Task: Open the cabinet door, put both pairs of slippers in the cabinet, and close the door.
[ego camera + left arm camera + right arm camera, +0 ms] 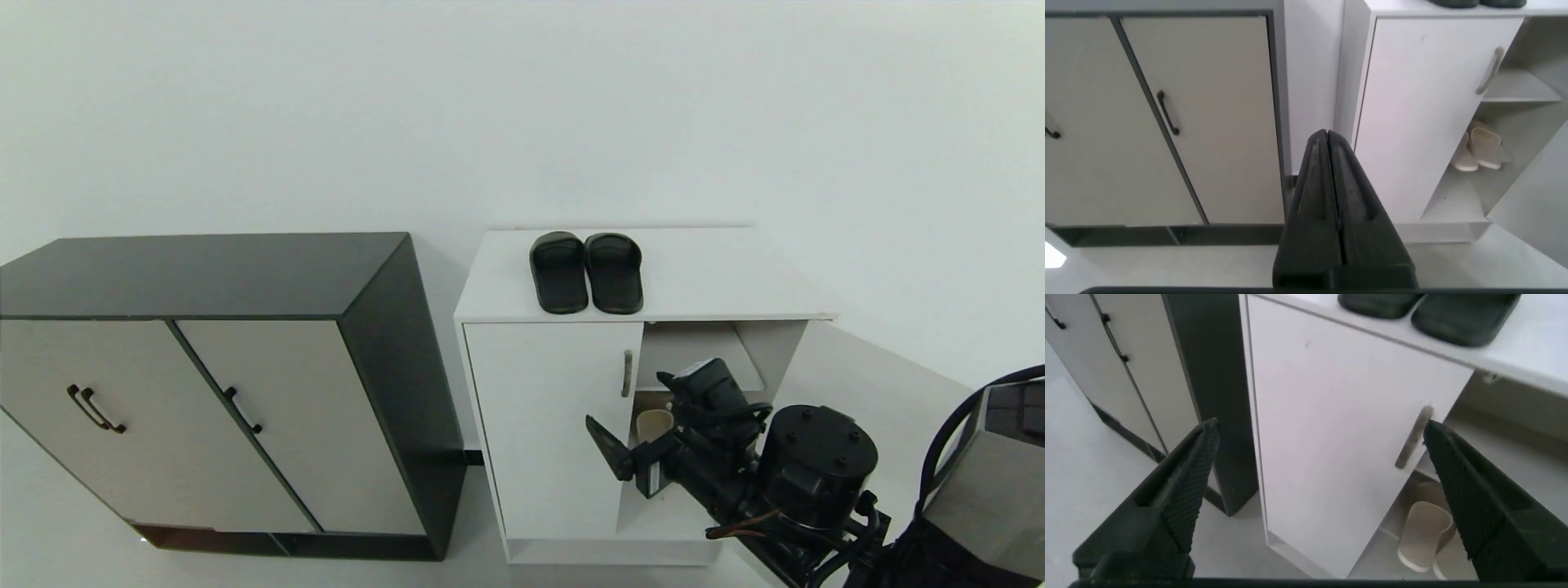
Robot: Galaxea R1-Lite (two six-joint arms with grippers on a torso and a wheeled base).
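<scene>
A pair of black slippers (586,272) (1429,306) lies side by side on top of the white cabinet (710,278). The cabinet's left door (547,425) is closed, with a handle (627,373) (1413,437) at its inner edge. The right half stands open. A pair of beige slippers (1478,149) (1425,535) (653,420) rests on the cabinet floor inside. My right gripper (645,416) (1320,433) is open and holds nothing, just in front of the door handle and the opening. My left gripper (1327,163) is shut and holds nothing, back from both cabinets.
A black cabinet (245,278) with two pale doors (1200,114) stands directly left of the white one, with a narrow gap between them. A shelf (702,359) crosses the open half. The wall is right behind both. Bare floor lies in front.
</scene>
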